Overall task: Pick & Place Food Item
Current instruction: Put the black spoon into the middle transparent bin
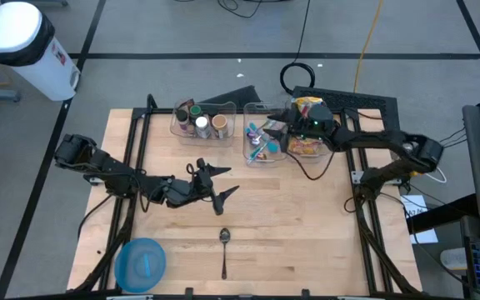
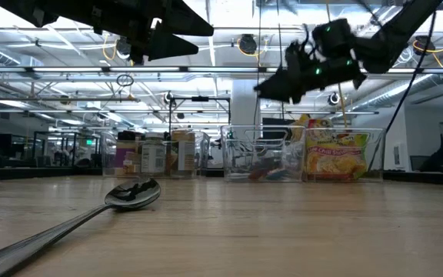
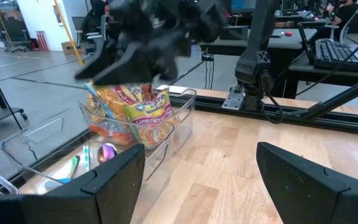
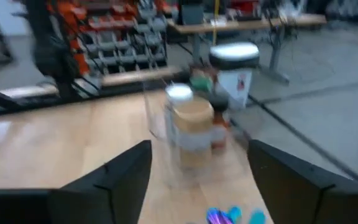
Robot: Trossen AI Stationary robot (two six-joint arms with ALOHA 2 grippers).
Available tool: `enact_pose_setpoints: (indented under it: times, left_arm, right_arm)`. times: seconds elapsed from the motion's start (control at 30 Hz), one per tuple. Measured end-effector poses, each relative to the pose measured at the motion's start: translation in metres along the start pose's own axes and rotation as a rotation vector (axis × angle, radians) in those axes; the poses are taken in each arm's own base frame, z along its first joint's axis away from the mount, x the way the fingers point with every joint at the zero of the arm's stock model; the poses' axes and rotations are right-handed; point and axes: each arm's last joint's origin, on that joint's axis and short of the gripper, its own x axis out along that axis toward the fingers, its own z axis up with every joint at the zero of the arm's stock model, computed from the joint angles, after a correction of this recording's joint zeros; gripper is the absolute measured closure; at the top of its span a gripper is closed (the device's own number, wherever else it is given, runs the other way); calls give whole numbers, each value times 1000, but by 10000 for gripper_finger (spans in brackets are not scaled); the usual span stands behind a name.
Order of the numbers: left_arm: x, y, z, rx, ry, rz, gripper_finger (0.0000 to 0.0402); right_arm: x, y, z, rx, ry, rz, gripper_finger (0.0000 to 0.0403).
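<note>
Yellow noodle packets (image 1: 307,147) stand in a clear bin (image 1: 317,125) at the table's far side; they also show in the low view (image 2: 334,158) and the left wrist view (image 3: 143,112). My right gripper (image 1: 275,129) hangs open and empty above the bins, at the packet bin's left edge; it also shows in its own wrist view (image 4: 201,180) and the low view (image 2: 283,81). My left gripper (image 1: 233,179) is open and empty above the table's middle, pointing toward the table's right edge.
A clear bin of coloured utensils (image 1: 261,143) and a clear bin of jars (image 1: 200,123) stand left of the packet bin. A metal spoon (image 1: 224,248) lies near the front edge, a blue bowl (image 1: 140,265) at the front left. Bare wood lies between.
</note>
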Motion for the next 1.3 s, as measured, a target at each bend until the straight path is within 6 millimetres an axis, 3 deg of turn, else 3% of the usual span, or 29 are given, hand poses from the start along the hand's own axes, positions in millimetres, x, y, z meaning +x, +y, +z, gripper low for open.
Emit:
enact_pose_setpoints:
  times: [0.13, 0.3, 0.5, 0.67, 0.9, 1.13, 1.3]
  left_arm:
    - [0, 0, 0, -15, 1, -11, 89]
    - [-1, -5, -4, -56, 55, -179, 89]
    - [-7, -14, -21, -179, 265, -391, 89]
    - [-22, -25, -42, -296, 500, -384, 89]
    - [-34, -45, -73, -376, 655, -345, 89]
    - [-24, -50, -116, -344, 735, -258, 89]
    - [-20, -53, -129, -367, 768, -272, 89]
  right_arm:
    - [-17, 30, 27, -51, -64, 85, 125]
    - [-40, 86, 47, -100, -87, 293, 125]
    - [-67, 147, 50, -177, -69, 534, 141]
    - [-80, 182, 42, -250, -58, 583, 153]
    - [-91, 200, 28, -364, -80, 507, 162]
    - [-92, 201, 27, -354, -71, 488, 165]
    - [-92, 201, 27, -352, -71, 488, 166]
